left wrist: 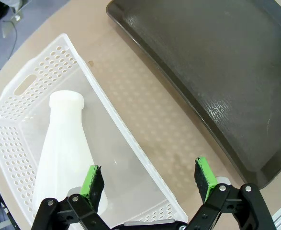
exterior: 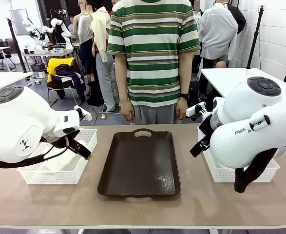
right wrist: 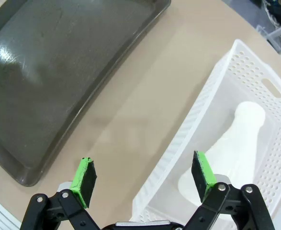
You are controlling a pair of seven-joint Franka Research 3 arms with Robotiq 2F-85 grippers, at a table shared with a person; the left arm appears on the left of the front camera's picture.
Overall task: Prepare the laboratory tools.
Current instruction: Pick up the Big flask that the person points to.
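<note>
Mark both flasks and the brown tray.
left basket's flask (left wrist: pixel 63 143), left wrist view, on its cone-shaped body.
right basket's flask (right wrist: pixel 236 143), right wrist view, where neck meets body.
brown tray (exterior: pixel 139 165), front view, on its bare floor.

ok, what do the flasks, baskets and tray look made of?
Left flask, right flask: translucent frosted white, matte; plastic probably, frosted glass possible. Left basket, right basket: white moulded plastic, perforated walls. Tray: dark brown, glossy highlights, fine texture; likely plastic.

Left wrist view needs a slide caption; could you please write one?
Open left end effector over basket edge; flask inside, dark tray beside.
</note>
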